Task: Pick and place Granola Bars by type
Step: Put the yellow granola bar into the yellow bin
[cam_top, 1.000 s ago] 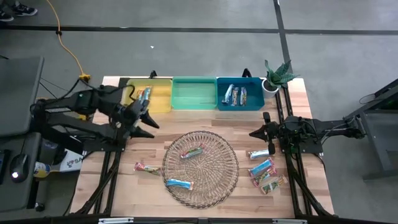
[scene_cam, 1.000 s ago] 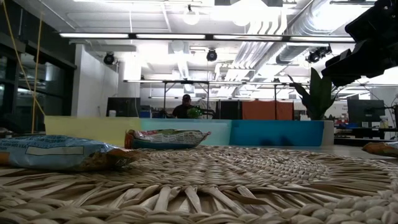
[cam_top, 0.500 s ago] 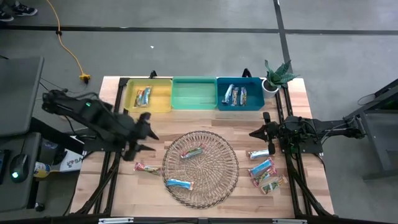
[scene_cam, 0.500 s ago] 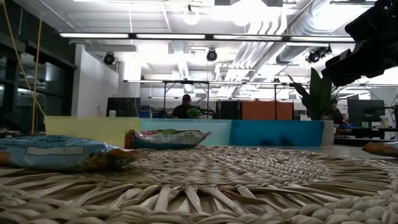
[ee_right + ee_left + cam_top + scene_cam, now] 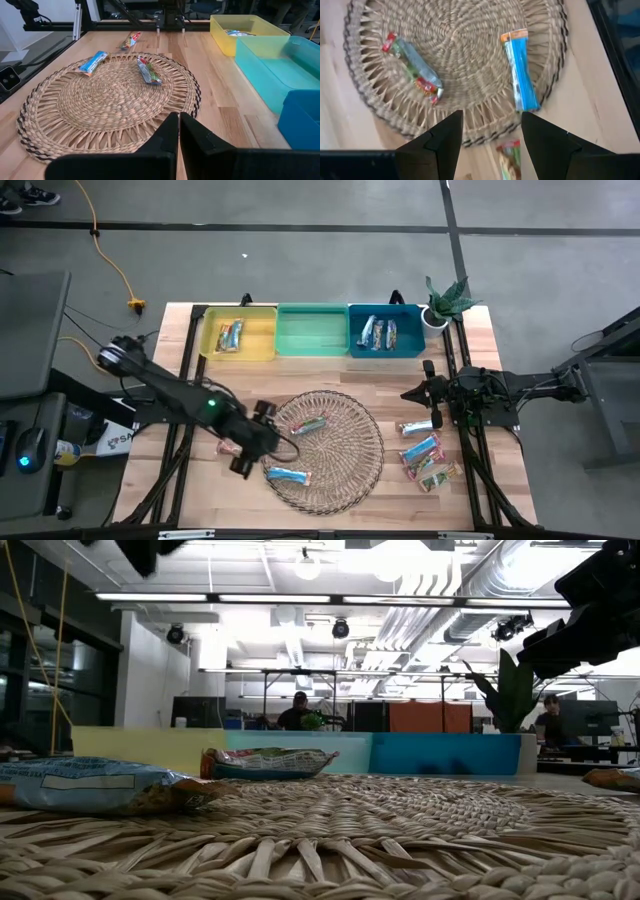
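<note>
The round wicker tray (image 5: 322, 450) carries a red multicoloured granola bar (image 5: 310, 424) (image 5: 412, 70) and a bright blue one (image 5: 288, 474) (image 5: 520, 70). Another red bar (image 5: 232, 449) (image 5: 507, 155) lies flat on the table just left of the tray. My left gripper (image 5: 248, 452) (image 5: 490, 135) hangs open over the tray's left rim, pointing steeply down, with that red bar below the gap and nothing between its fingers. My right gripper (image 5: 428, 394) (image 5: 179, 135) is shut and rests at the right side of the table.
Yellow (image 5: 240, 335), green (image 5: 312, 330) and blue (image 5: 385, 330) bins line the far edge; the yellow one holds two bars, the blue one three. Four more bars (image 5: 421, 448) lie right of the tray. A potted plant (image 5: 445, 302) stands at the far right corner.
My left gripper has swung from beside the yellow bin toward the table's near edge and right, down to the tray's left rim, tipping from nearly level to steeply downward. Its fingers stay open. No bar has moved.
</note>
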### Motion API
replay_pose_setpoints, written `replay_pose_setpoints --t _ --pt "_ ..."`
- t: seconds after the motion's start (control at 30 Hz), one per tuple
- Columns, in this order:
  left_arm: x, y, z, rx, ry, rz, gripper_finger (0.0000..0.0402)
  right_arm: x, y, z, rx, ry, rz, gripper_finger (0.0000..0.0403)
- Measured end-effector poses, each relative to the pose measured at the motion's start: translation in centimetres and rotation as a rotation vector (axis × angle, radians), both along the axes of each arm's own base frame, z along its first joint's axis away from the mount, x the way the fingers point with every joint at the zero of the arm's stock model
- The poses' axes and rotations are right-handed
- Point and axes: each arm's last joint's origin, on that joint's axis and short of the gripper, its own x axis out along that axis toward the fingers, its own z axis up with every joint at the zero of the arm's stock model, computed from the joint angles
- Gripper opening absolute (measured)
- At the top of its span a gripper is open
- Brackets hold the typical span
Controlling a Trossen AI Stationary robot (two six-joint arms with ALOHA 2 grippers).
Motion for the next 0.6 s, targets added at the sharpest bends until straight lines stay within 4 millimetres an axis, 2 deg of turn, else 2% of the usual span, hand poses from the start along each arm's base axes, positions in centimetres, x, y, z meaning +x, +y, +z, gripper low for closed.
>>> replay_pose_setpoints --t 0.27,0.6 --pt "3.6 -1.9 -3.2 -0.026 -0.033 -0.001 0.0198 0.0 0.0 0.0 0.0 -0.001 0.0 0.0" --pt "5.2 -3.1 -6.8 -0.069 0.067 0.13 0.0198 0.0 0.0 0.0 0.0 0.001 0.0 0.0"
